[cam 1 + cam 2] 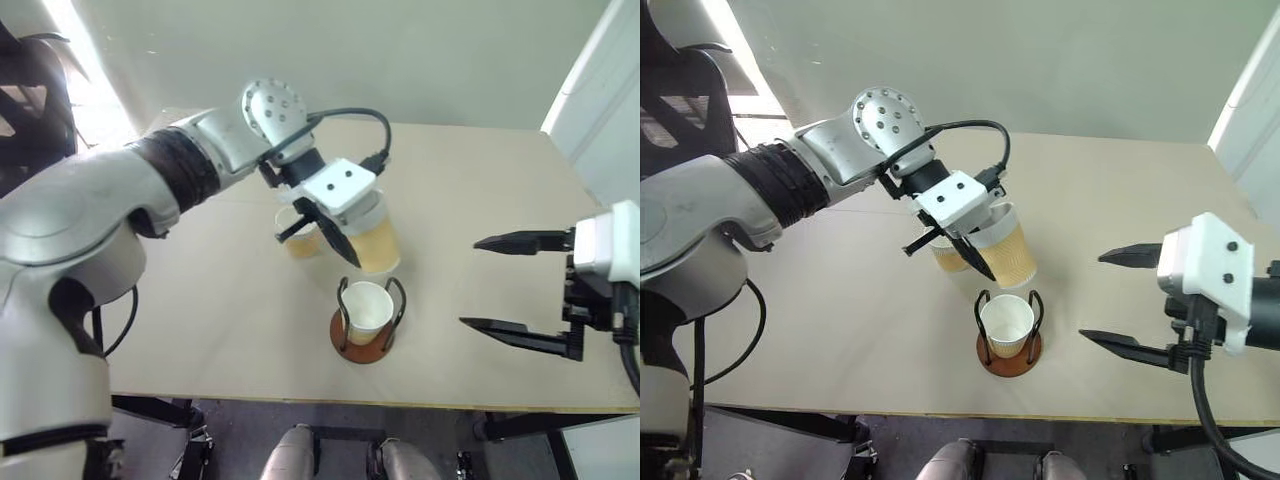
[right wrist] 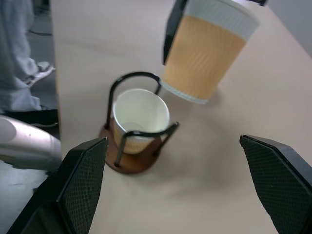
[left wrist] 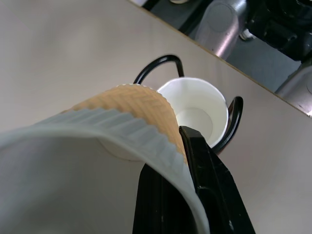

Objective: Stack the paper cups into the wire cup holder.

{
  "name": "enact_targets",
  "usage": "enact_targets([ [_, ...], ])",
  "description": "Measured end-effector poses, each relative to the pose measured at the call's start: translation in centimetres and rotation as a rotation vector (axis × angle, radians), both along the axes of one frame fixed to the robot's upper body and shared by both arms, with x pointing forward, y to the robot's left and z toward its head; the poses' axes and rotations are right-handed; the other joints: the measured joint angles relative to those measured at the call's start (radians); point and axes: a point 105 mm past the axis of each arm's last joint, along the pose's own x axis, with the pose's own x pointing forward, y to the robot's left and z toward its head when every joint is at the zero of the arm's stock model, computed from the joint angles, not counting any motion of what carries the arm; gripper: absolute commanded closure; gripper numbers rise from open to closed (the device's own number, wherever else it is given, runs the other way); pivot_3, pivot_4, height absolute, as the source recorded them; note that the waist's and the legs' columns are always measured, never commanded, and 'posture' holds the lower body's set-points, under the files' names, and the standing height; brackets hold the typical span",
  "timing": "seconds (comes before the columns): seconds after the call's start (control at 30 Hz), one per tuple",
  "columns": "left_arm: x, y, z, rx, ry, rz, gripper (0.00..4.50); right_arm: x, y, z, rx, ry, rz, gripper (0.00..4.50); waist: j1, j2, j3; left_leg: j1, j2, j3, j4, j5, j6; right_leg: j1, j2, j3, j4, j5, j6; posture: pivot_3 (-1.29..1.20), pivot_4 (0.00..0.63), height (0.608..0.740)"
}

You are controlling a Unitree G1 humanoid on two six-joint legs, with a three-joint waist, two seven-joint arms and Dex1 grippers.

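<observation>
My left gripper (image 1: 340, 245) is shut on the wall of a tan paper cup (image 1: 378, 238) with a white rim. It holds the cup tilted above the table, just behind the wire cup holder (image 1: 366, 342). The holder has a reddish-brown disc base and two dark wire loops. A second paper cup (image 1: 368, 306) stands upright inside it, its white inside showing. A third cup (image 1: 299, 243) stands on the table behind the held one, partly hidden by the gripper. My right gripper (image 1: 512, 285) hangs open to the right of the holder, its fingers (image 2: 80, 180) wide apart with nothing between them.
The pale wooden table (image 1: 200, 320) ends in a front edge close below the holder. A white panel (image 1: 600, 90) rises at the far right. In the right wrist view a person's trouser leg and shoe (image 2: 22, 63) stand beside the table.
</observation>
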Motion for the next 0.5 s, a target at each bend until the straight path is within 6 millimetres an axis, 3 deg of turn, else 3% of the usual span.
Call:
enact_targets([
  [0.2, -0.4, -0.1, -0.5, 0.079, -0.046, -0.076, 4.48, -0.9, -0.3, 0.0, -0.022, -0.027, -0.048, 0.00, -0.001, 0.001, 0.000, 0.006, 0.000, 0.004, 0.001, -0.009, 0.012, 0.004, -0.002, 0.003, 0.000, -0.002, 0.002, 0.00, 0.150, 0.740],
  [0.5, -0.7, 0.5, -1.9, 0.150, -0.046, -0.134, 4.48, -1.5, -0.3, 0.1, -0.022, -0.047, -0.097, 0.00, 0.000, 0.001, 0.001, 0.007, -0.001, 0.005, 0.002, -0.009, 0.012, 0.005, -0.002, 0.005, 0.001, -0.002, 0.002, 0.00, 0.150, 0.740],
])
